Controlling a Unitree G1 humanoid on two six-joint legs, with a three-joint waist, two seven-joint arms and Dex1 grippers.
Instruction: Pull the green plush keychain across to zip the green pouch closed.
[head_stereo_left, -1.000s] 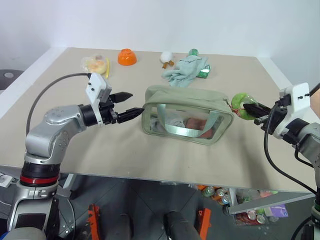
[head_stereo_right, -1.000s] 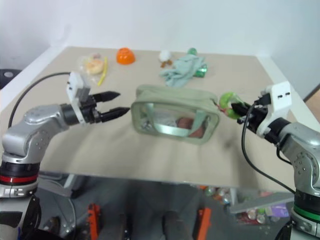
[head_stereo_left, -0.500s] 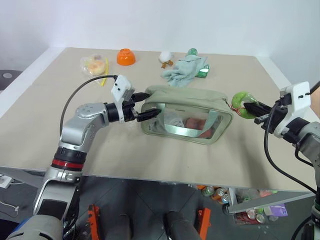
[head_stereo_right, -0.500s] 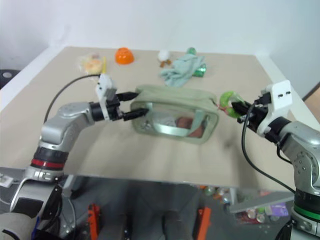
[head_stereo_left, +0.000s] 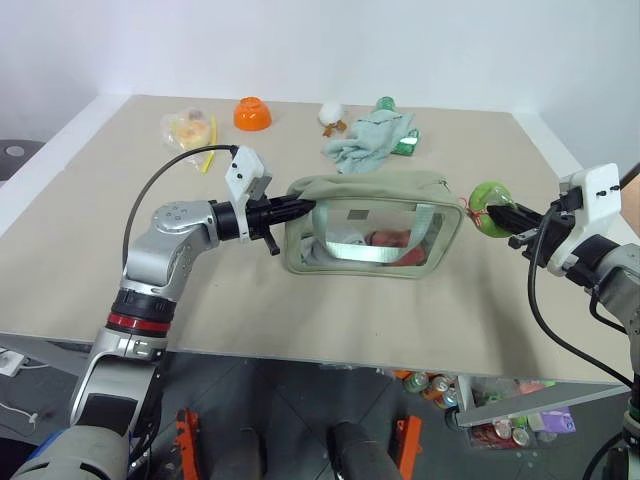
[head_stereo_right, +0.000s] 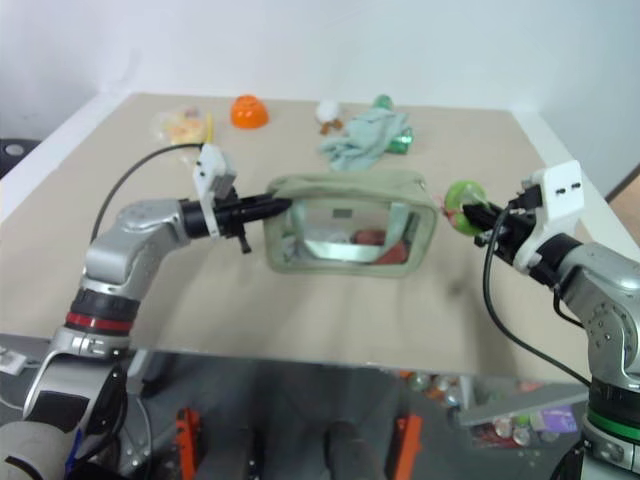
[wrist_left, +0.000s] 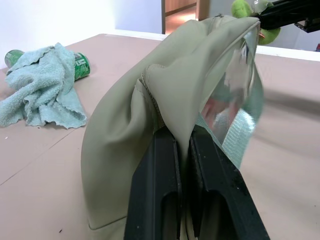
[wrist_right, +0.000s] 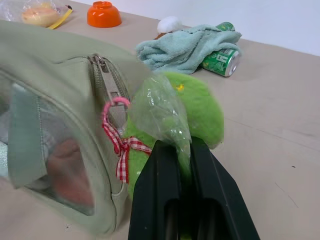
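Note:
The green pouch stands upright mid-table, clear side panel facing me, something pink inside. My left gripper is shut on the fabric of its left end; the left wrist view shows both fingers pinching a fold of the pouch. The green plush keychain hangs off the pouch's right end, held just above the table. My right gripper is shut on it. Up close, the keychain has a clear wrapper and a red-checked ribbon tied to the zipper pull at that end.
Along the far side lie a pale mint cloth with a green can beside it, a white ball, an orange bowl and a clear snack bag. The table's right edge runs close behind my right arm.
My left gripper moved right to the pouch's left end and shut on it. The pouch stayed upright. My right gripper stayed put, still holding the keychain.

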